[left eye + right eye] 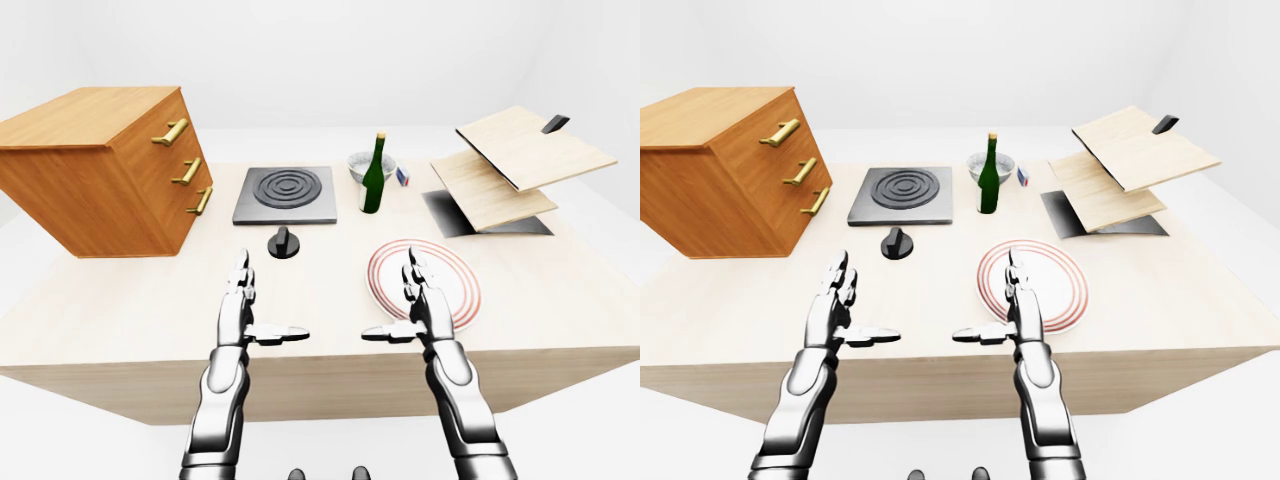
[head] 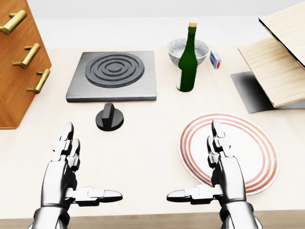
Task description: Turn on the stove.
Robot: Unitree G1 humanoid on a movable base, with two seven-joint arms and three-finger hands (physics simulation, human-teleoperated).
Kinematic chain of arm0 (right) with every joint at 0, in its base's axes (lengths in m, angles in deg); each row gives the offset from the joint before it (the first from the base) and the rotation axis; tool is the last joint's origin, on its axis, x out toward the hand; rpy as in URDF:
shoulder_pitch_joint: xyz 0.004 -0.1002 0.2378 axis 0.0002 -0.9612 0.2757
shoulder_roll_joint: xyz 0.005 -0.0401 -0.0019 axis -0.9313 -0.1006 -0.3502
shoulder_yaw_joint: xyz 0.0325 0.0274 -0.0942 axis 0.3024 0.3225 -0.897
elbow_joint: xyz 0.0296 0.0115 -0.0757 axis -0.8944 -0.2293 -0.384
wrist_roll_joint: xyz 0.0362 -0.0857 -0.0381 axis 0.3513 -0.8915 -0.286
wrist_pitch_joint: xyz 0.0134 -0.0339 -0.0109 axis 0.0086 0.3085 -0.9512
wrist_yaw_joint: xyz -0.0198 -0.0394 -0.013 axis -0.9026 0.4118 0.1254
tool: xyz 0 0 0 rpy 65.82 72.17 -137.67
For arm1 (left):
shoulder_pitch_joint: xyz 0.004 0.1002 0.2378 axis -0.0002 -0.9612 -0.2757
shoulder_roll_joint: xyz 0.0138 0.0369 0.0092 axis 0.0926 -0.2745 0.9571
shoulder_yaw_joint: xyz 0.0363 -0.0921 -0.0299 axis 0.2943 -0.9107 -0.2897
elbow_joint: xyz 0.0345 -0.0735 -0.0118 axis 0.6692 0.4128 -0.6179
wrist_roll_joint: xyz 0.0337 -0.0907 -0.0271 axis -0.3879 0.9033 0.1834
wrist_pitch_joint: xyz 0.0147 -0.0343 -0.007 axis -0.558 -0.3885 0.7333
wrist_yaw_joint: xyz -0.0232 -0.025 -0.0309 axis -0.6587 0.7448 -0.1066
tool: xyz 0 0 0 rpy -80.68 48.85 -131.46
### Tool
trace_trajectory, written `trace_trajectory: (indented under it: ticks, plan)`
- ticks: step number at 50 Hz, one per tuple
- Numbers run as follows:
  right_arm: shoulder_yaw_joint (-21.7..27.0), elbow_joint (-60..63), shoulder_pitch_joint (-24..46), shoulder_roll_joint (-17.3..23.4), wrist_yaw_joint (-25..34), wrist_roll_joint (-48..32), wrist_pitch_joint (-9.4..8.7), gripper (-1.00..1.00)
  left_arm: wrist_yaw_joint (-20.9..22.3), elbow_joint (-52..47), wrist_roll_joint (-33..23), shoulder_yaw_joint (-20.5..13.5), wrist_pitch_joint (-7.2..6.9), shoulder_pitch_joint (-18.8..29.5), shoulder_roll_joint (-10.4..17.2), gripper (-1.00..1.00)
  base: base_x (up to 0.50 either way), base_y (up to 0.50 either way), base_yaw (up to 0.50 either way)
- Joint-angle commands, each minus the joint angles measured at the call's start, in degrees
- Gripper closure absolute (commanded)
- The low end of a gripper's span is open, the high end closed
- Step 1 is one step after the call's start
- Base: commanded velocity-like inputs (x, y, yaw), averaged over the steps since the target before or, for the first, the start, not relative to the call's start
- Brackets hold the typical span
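Note:
A dark grey stove plate [image 2: 113, 76] with ring-shaped burner lies on the pale table [image 2: 143, 143], upper middle of the head view. Its black knob [image 2: 109, 118] stands just below the plate, handle pointing up the view. My left hand [image 2: 71, 171] hovers open below and left of the knob, fingers stretched, thumb pointing right. My right hand [image 2: 214, 171] is open too, held over the left edge of a white plate with red rings [image 2: 252, 152]. Neither hand touches the knob.
A wooden drawer chest [image 1: 100, 170] with brass handles stands at the left. A green bottle [image 2: 187, 59], a grey bowl [image 2: 200, 49] and a small box [image 2: 215, 59] sit right of the stove. Wooden boards [image 1: 520, 160] lie over a dark mat at the right.

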Motion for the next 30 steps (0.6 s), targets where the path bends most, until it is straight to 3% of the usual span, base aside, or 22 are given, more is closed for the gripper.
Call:
trace_trajectory:
  ticks: [1, 11, 30]
  plan:
    - [0.8, 0.2, -0.5, 0.7, 3.5, 1.0, -0.16, -1.00, 1.4, 0.3, 0.8, -1.5, 0.07, 0.2, 0.7, -1.00, 0.00, 0.00, 0.00]
    - [1.2, -0.6, 0.0, 0.6, 3.4, 1.0, 0.24, -1.00, 1.4, 0.9, 0.8, -1.5, 0.22, 0.5, 0.7, -1.00, 0.00, 0.00, 0.00]
    - [1.1, -1.0, 0.2, 0.7, 3.6, 0.9, -0.61, -1.00, 1.4, 0.5, 0.9, -1.6, 0.01, 0.3, 0.8, -1.00, 0.00, 0.00, 0.00]
